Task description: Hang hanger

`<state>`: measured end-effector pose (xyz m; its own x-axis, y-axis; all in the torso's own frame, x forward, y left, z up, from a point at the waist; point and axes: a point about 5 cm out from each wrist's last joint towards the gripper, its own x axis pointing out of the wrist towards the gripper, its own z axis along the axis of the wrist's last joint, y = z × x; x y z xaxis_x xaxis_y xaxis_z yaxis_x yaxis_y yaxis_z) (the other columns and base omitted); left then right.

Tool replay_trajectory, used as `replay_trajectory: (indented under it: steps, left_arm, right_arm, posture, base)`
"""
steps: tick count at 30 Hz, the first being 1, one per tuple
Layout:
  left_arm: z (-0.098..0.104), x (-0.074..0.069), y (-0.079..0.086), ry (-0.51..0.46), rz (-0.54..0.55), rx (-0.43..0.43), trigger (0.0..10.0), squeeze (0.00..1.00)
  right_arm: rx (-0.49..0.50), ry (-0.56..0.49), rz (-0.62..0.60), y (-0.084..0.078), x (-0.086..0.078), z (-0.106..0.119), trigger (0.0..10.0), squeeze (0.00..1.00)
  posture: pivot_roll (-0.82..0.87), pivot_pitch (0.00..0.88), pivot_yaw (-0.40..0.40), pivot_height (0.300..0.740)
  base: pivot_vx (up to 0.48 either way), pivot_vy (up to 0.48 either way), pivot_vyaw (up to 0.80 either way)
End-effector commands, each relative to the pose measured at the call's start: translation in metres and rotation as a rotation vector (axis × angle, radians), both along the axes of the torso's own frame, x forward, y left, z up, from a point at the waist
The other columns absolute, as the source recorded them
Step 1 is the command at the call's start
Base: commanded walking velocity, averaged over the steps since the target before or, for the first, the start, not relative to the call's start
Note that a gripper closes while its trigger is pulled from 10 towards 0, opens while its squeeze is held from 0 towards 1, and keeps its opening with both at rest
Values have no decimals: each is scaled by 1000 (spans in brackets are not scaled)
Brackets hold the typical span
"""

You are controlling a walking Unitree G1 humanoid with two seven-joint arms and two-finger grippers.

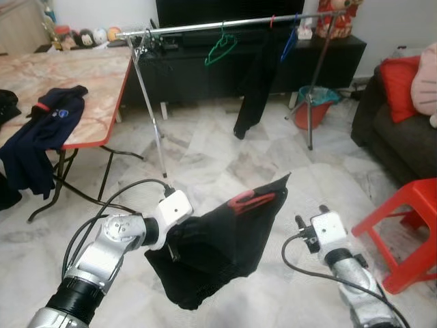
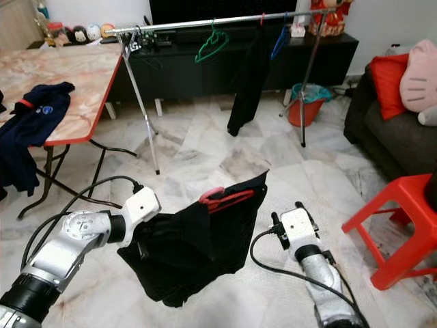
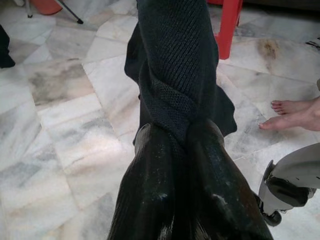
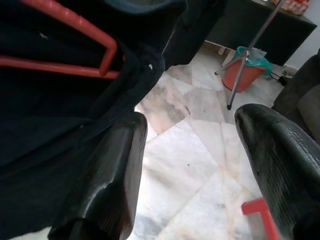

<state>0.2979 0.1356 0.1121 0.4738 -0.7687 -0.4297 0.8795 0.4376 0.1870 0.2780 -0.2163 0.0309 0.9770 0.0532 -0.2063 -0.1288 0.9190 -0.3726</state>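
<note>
Your left gripper (image 3: 182,150) is clamped tight on a twisted fold of the black garment (image 1: 218,242), a knitted, ribbed cloth that bunches like a rope between the two fingers; it holds the cloth up low over the marble floor (image 1: 212,154), in front of you. A red hanger (image 1: 251,199) of thin plastic sits inside the top of the garment, its bar and a rounded corner showing at the upper edge; the cloth droops below it in a loose, limp sack

Your right gripper (image 4: 192,150) hangs just beside the garment on its right, fingers spread wide apart and holding nothing; its glossy black pads frame bare floor tiles, with the hanger's red bar close by

Ahead of you stands the rack (image 1: 218,24), a slim metal rail on splayed tripod legs; on it hang a green wire hanger (image 1: 221,49), a blue one (image 1: 289,42) and a long dark garment (image 1: 254,89); to your left a marble-patterned table (image 1: 75,75) carries a navy shirt (image 1: 41,126) draped over its edge; a red plastic stool (image 1: 403,225) sits to your right; a person's bare foot (image 3: 295,115) rests on the tiles
</note>
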Motion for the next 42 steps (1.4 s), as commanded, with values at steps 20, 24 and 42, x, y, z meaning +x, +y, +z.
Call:
replay_trajectory:
  steps: [20,24,42]
  left_arm:
    - [46,-13,-16,-43,-134,-144,10000,0]
    - [48,-16,-19,-38,-152,-156,10000,0]
    - [58,-28,-27,-23,-208,-178,10000,0]
  right_arm:
    - [352,12,-178,9,-4,-18,10000,0]
    - [335,-3,-123,12,-2,-15,10000,0]
    - [349,-59,-165,2,-1,-13,10000,0]
  posture:
    - [64,0,8,740]
    - [65,0,9,740]
    - [72,0,5,740]
  base:
    - [0,0,0]
    - [0,0,0]
    - [0,0,0]
